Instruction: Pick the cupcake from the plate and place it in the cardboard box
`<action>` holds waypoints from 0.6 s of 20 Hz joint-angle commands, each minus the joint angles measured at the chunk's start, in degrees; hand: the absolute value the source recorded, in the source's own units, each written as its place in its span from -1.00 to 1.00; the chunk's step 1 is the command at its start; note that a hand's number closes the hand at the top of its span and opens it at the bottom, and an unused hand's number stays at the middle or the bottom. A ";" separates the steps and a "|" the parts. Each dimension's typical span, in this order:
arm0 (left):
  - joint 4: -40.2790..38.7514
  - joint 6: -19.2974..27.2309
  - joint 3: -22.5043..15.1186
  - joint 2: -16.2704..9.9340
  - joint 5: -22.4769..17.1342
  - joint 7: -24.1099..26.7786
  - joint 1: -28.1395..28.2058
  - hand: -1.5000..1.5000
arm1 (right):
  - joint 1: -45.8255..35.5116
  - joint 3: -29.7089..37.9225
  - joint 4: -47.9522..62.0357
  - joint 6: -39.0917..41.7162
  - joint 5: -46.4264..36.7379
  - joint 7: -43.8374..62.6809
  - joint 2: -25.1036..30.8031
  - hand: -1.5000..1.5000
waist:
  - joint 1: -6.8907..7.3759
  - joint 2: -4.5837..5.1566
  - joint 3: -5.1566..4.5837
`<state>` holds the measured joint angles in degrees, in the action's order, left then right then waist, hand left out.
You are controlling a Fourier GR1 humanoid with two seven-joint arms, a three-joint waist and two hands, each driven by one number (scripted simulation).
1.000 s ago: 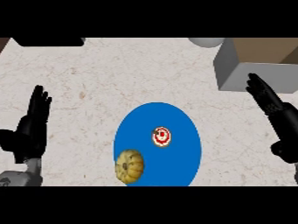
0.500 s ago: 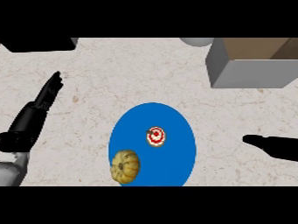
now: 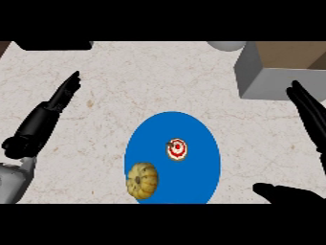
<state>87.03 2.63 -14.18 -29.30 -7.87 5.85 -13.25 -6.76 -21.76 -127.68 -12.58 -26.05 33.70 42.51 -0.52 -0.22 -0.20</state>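
Counter point(image 3: 158, 86): pale marbled top, filling most of the frame; you work on this surface.
Cardboard box point(image 3: 285, 72): upper right of the frame, grey outer wall toward you, brown inside showing at the top. This is your drop target.
Plate point(image 3: 193, 177): blue, lower centre of the frame, well apart from the box.
Right hand point(image 3: 317, 119): right edge of the frame, fingers straight and pointing up-frame, thumb point(image 3: 285, 194) spread low at the bottom right; it holds nothing.
Left hand point(image 3: 45, 117): left side of the frame, fingers straight and angled to the upper right; it holds nothing, and it rests apart from the plate.
Pumpkin-like item point(image 3: 143, 179): yellow-brown, ribbed, on the plate's lower left part; not your target.
Cupcake point(image 3: 177, 149): red and white top, seen from above, near the plate's centre, untouched.
Key relation: the cupcake lies left of and slightly below your right hand's fingers. The right hand is on the box's side, so I judge it the better one for the pick.
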 commanded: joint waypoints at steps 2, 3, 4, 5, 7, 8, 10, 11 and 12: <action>-0.20 -2.50 0.91 -0.66 -1.10 -1.15 -2.33 0.00 | -6.43 -6.21 -1.91 14.12 -1.36 13.30 3.73 -1.00 | 1.33 0.20 -0.12; -0.04 -1.23 -0.61 0.65 0.62 -0.97 -2.34 0.00 | -7.89 -9.60 -3.03 16.20 -2.51 16.91 2.44 -1.00 | 1.48 0.16 -0.17; -1.14 -1.87 0.17 0.20 0.29 1.10 -1.26 0.00 | -11.67 -9.85 -1.94 19.32 -0.73 19.43 1.91 -1.00 | 2.47 0.36 -0.26; -1.00 -1.81 -0.40 0.50 0.70 1.16 -0.50 0.00 | -11.99 -9.93 -5.09 22.93 2.48 22.46 2.69 -1.00 | 1.80 0.15 -0.22; -0.54 -0.49 -2.44 2.98 1.84 -0.01 -0.69 0.00 | -16.20 -16.05 -0.51 25.12 0.47 26.60 -2.39 -1.00 | 2.72 0.36 -0.17; 1.72 -1.51 -1.15 1.31 0.65 -2.28 -0.87 0.00 | -18.77 -17.70 -0.16 26.44 0.07 30.67 -5.60 -1.00 | 2.81 0.14 -0.09; 1.15 -2.37 0.60 0.14 0.01 -1.21 -1.22 0.00 | -22.12 -18.47 1.57 31.50 2.48 34.98 -6.72 -1.00 | 2.59 0.07 -0.12; 0.35 -0.72 -2.67 2.94 2.60 -0.86 -1.46 0.00 | -25.21 -20.71 6.74 31.03 0.78 35.85 -10.49 -1.00 | 3.27 0.35 -0.20; -1.48 -1.67 -1.28 2.37 1.76 -0.88 -2.97 0.00 | -26.13 -23.07 6.46 31.85 0.48 38.62 -13.09 -1.00 | 2.38 0.28 -0.20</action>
<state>86.75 1.13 -15.17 -27.75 -6.71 5.25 -14.89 -26.24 -38.88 -124.75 12.07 -25.28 60.11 36.20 1.96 0.02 -0.37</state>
